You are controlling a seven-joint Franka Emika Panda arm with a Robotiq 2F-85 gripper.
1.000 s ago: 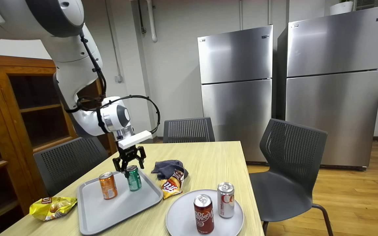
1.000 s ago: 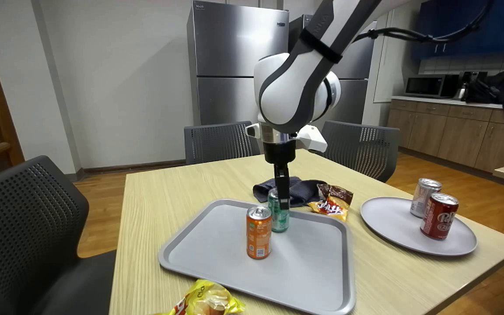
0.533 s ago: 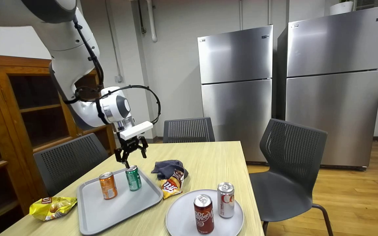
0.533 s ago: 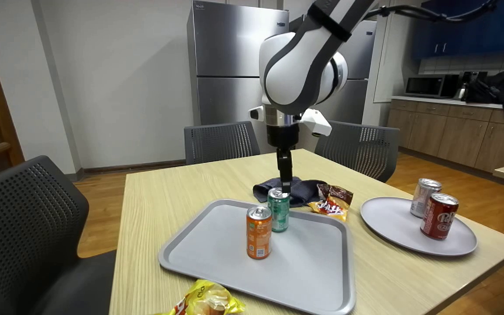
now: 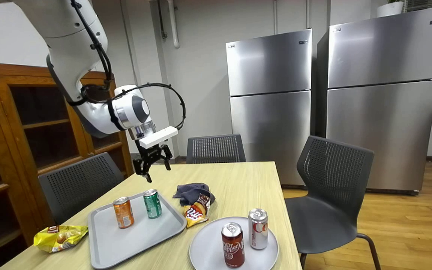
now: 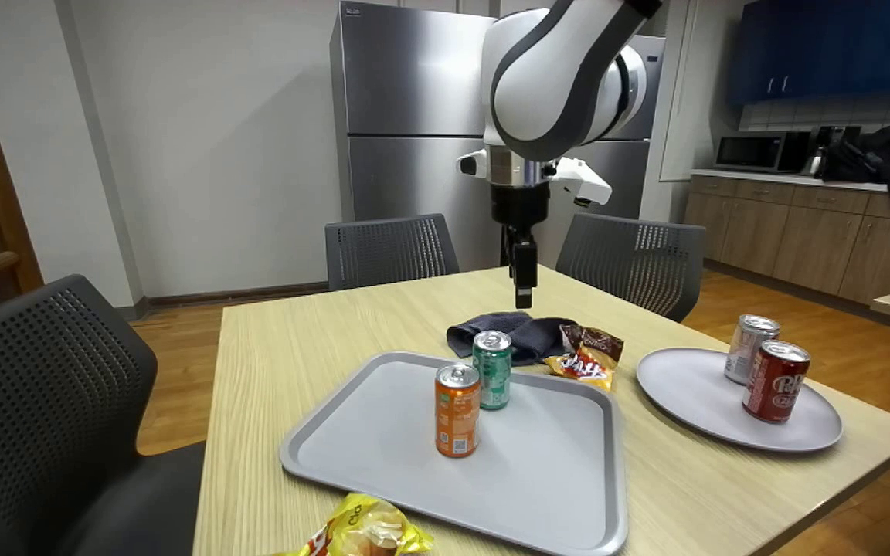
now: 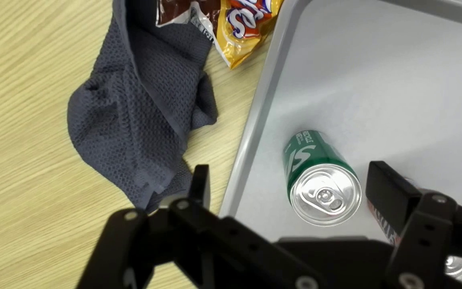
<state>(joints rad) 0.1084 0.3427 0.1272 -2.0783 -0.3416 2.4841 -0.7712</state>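
At a pale wooden table (image 5: 238, 183), with steel refrigerators (image 5: 270, 112) standing behind. Hovering with the black gripper (image 5: 158, 174) spread wide, higher than the green can (image 5: 153, 204) and apart from it. With that can upright on a gray tray (image 5: 137, 242), near an orange can (image 5: 124, 213), on the side closest to a dark cloth (image 5: 190, 192) and an orange-and-brown snack bag (image 5: 197, 212).

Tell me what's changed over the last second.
The gripper has risen from down at the green can to clear of its top, drifting slightly right in both exterior views. Its jaws are open and already looked open then; whether it had just let go cannot be told. Unchanged: the green can upright on the tray, the orange can, the plate and the cloth.
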